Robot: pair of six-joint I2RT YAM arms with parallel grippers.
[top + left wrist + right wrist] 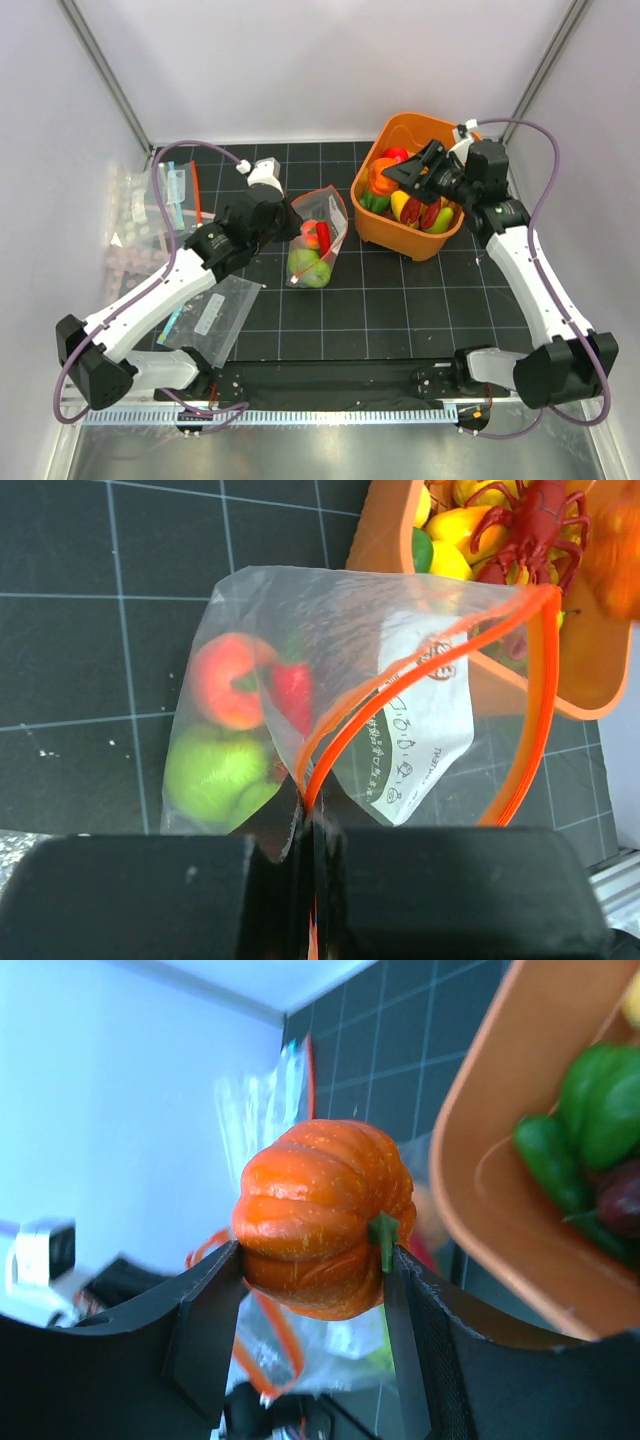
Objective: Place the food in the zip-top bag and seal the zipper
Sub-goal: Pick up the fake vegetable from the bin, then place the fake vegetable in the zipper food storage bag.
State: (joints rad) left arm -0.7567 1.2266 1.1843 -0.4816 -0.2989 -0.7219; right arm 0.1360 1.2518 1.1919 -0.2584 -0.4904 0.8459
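Left fingers (270, 875) are fully closed, pinching the bag (320, 235) at its mouth, right on the zipper (420, 670). The mouth gapes open, tilted toward the bin (400, 243). The bag sits at the centre of the top view on the surface (400, 310), just left of the bin. Inside it: a peach-red fruit (228, 680), two green apples (210, 775) and something small and red (292, 692).

Right fingers (210, 1300) are part open, clamped on the pumpkin (320, 1215), one finger on each side, with the stem against the right-hand finger. It hangs over the bin at the upper right of the top view, above the rest of the food (425, 212).

Handling, my read:
- **Pumpkin:** hard, glossy and light, so it could slip or spin in a side grip. Squeeze across the widest ribs.
- **Bag:** thin floppy film, stiff only along the zipper strip, so you're holding the right spot. The mouth will likely sag if you ease off.
- **Fit:** the pumpkin looks wide against the opening, so come in straight over the gap.

Second bag (215, 315) at lower left, ignore it.
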